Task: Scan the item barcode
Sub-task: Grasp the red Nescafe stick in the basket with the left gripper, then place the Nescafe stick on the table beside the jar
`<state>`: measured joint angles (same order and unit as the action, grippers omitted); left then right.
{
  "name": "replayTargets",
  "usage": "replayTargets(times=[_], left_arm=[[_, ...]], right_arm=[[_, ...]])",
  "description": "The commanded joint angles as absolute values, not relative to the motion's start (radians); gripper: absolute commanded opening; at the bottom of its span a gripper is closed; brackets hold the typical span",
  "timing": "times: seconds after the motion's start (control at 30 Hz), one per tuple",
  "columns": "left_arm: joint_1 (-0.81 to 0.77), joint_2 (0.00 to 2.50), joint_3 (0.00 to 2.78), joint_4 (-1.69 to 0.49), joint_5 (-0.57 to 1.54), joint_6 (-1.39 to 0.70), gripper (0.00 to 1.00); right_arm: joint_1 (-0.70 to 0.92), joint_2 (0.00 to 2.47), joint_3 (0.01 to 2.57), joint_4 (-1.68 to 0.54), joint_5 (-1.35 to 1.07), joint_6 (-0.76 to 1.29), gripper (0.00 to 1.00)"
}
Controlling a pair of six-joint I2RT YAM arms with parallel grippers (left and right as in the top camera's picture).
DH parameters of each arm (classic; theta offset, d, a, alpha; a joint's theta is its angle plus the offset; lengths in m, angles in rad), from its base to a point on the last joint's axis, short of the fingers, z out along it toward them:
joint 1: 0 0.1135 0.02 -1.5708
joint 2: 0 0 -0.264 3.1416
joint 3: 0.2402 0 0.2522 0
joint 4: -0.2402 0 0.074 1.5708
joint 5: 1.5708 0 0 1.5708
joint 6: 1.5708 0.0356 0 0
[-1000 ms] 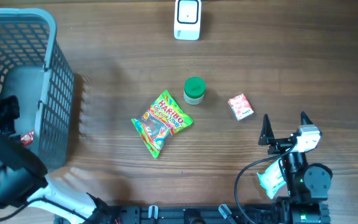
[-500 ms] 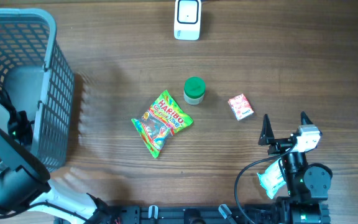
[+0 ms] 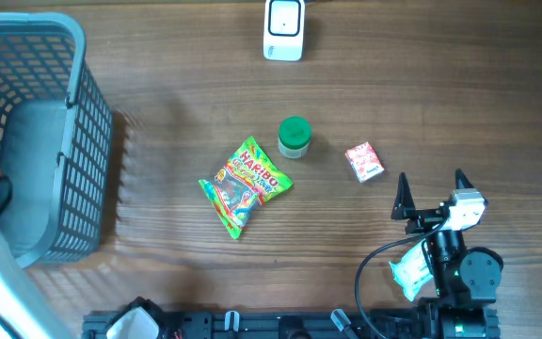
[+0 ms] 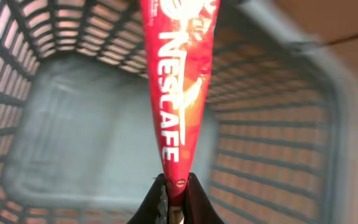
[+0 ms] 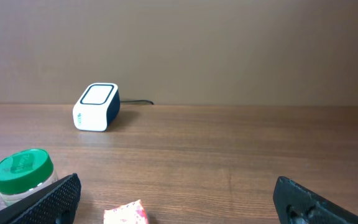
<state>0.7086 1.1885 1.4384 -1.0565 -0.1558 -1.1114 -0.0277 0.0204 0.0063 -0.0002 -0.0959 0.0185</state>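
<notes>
You had the left tool [image 4: 174, 198] clenched on the lower end of the red Nescafe sachet [image 4: 180, 93], with both jaws pressed against the foil at the bottom centre of the left wrist view. The sachet extended lengthwise away from the tool, with its printed name running along it. Behind the sachet lay the inside of the grey mesh basket [image 4: 278, 155], so the tool and the sachet were positioned over the basket's opening. Whether the sachet touched a basket wall cannot be told. In the overhead view, only a small red part of the sachet showed at the far left edge, over the basket's left side. The scanner [image 3: 283, 28] stood at the far edge of the tabletop [image 3: 440, 75], well apart from the sachet and outside the basket. You had the right tool [image 3: 430, 191] released, its jaws spread wide and holding nothing, low over the near right part of the tabletop and facing the scanner. A red-and-white packet [image 3: 364, 161] lay near that tool, just ahead of its left jaw. A green-lidded jar [image 3: 294, 137] stood upright beyond the packet, and a Haribo bag [image 3: 245, 185] lay flat just beside the jar, between the jar and the basket. A pale packet [image 3: 410, 271] lay beside the base of the right arm.
</notes>
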Motion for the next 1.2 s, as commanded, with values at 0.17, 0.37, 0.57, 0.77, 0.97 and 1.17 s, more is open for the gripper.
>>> replayTargets(times=[0.17, 0.37, 0.57, 0.77, 0.97, 1.17], left_arm=[[0.099, 0.968, 1.423, -1.036, 0.115, -0.896, 0.04], [-0.580, 1.408, 1.406, -0.962, -0.200, -0.788, 0.04], [-0.818, 1.866, 1.406, -0.836, -0.188, -0.789, 0.04], [-0.942, 2.002, 1.406, -0.790, -0.171, -0.789, 0.04], [-0.955, 2.003, 1.406, -0.766, -0.264, -0.789, 0.04], [-0.955, 2.003, 1.406, -0.767, -0.268, -0.789, 0.32]], right_arm=[[-0.027, 0.014, 0.005, 0.003, -0.089, 0.029, 1.00], [-0.027, 0.014, 0.005, 0.003, -0.089, 0.028, 1.00], [-0.027, 0.014, 0.005, 0.003, -0.089, 0.028, 1.00], [-0.027, 0.014, 0.005, 0.003, -0.089, 0.029, 0.99], [-0.027, 0.014, 0.005, 0.003, -0.089, 0.029, 1.00], [-0.027, 0.014, 0.005, 0.003, -0.089, 0.029, 1.00]])
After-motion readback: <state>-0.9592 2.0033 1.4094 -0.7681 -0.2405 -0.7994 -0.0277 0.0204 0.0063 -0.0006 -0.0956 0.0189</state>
